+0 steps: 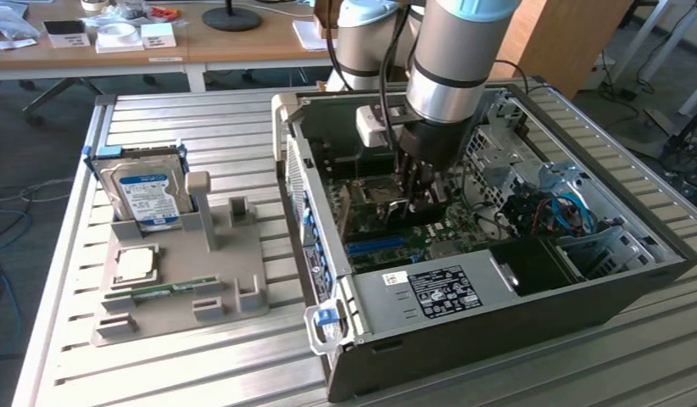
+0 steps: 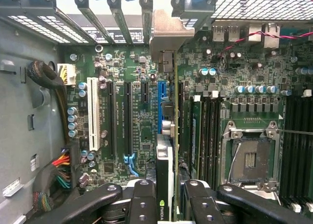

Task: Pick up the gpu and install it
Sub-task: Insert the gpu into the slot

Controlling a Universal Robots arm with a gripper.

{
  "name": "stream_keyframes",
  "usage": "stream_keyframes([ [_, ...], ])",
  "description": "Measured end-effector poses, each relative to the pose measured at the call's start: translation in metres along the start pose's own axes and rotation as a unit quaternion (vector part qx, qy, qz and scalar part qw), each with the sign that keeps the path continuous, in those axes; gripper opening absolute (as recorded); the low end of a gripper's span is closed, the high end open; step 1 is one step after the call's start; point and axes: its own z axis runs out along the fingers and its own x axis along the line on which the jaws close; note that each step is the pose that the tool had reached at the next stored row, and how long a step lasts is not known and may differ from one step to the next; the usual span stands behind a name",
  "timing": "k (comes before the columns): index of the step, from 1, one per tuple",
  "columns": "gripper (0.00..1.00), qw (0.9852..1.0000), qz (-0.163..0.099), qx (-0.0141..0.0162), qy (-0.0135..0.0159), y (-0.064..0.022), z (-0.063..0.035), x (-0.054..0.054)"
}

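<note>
The gpu (image 2: 165, 158) is a thin card seen edge-on in the wrist view, with its greyish metal bracket (image 2: 168, 31) at the far end by the case's rear slot covers. My gripper (image 2: 166, 204) is shut on it, one black finger (image 2: 142, 199) on each side. The card stands upright directly over the blue slot (image 2: 161, 94) of the green motherboard (image 2: 142, 136); whether it touches the slot is hidden. In the exterior view my gripper (image 1: 422, 199) reaches down inside the open computer case (image 1: 473, 297), with the card mostly hidden below it.
A white slot (image 2: 94, 116) and black slots lie beside the blue one, next to an open CPU socket (image 2: 250, 158) and a cable bundle (image 2: 54, 170). Outside the case, a grey fixture (image 1: 241, 297) holds a blue-labelled hard drive (image 1: 148, 193), a CPU (image 1: 135, 264) and a memory stick (image 1: 162, 291).
</note>
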Motion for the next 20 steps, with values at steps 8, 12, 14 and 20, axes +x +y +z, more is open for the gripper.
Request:
stream_keyframes([
  [8, 0.27, 1.0000, 0.000, -0.0001, 0.0001, 0.0009, 0.0036, 0.0002],
  [12, 0.27, 1.0000, 0.000, 0.0000, 0.0001, 0.0010, 0.0040, 0.0002],
  [14, 0.27, 1.0000, 0.000, 0.0000, -0.0001, 0.0010, 0.0045, 0.0002],
  [20, 0.27, 1.0000, 0.000, -0.0001, 0.0002, 0.0011, 0.0057, 0.0003],
])
